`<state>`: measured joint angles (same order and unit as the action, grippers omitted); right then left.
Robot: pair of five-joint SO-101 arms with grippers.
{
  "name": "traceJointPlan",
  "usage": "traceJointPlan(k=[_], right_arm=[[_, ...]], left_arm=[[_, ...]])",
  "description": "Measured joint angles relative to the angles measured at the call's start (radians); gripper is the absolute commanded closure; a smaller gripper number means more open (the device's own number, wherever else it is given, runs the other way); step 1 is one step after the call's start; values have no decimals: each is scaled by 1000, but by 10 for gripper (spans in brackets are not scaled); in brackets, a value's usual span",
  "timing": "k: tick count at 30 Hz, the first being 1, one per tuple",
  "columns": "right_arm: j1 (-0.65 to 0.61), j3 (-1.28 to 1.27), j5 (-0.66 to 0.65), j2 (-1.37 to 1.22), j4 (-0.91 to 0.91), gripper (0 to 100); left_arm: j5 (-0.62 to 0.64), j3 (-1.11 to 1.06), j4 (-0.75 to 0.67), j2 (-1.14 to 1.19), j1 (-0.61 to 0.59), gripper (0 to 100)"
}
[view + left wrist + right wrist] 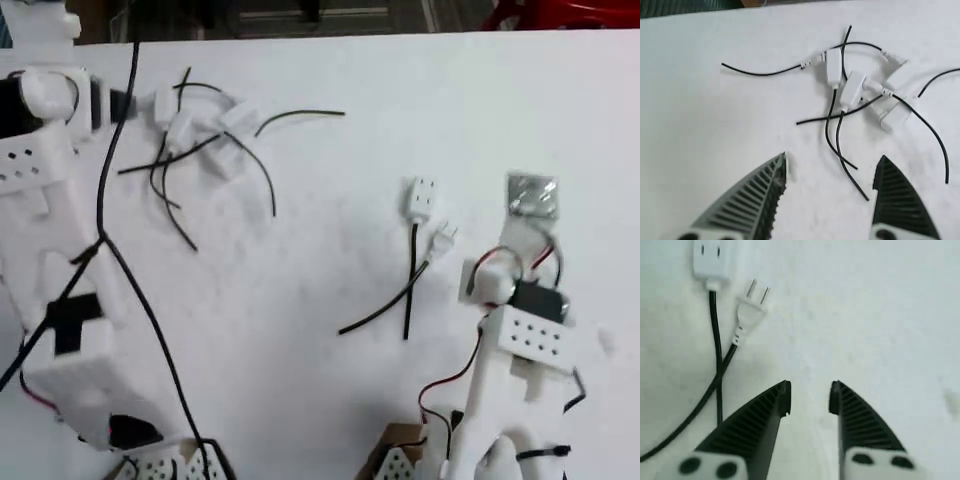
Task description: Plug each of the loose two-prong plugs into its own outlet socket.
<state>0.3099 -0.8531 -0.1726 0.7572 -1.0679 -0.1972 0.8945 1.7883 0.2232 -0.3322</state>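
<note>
**White desk, two lots of cords, one plug not seated yet**

White desk [480, 100] runs across the whole high view, with dark floor and a bit of red beyond its far edge.

At the far left lies a pile of cords [190, 128]. In it I count four white socket blocks [832, 67], as far as I can tell, and several thin black leads crossing over one another. The small plugs on the lead ends are hard to count, but they already sit in the blocks. The left hand [833, 161] hangs above bare desk just short of this pile, fingers spread wide and holding nothing.

Farther right, well apart from the pile, there is one socket [421, 198] and one two-prong plug [443, 240]. The plug lies flat just beside the socket, prongs bare, so it is not in. Their two black cords [412, 280] cross behind them. The right hand [810, 386] sits near this pair, off to the side of the plug, with a narrow gap between its fingers and nothing in it.

By my reading the task is mostly done: this pair needs joining, and the pile's plugs are already in.
</note>
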Motion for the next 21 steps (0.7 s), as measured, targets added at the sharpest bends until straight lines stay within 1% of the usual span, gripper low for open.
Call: traceJointPlan(k=[4, 9, 12, 15, 21], right_arm=[[-17, 209, 64, -25, -77, 810], [-135, 265, 149, -190, -58, 810], [-184, 267, 230, -336, -2, 810], [-210, 267, 293, -480, 94, 810], [-270, 282, 368, -657, 345, 810]], left_arm=[[0, -224, 0, -104, 0, 721], [2, -465, 0, -167, 21, 721], [2, -589, -2, -172, 57, 721], [2, -678, -31, -172, 74, 721], [98, -865, -190, -172, 75, 721]])
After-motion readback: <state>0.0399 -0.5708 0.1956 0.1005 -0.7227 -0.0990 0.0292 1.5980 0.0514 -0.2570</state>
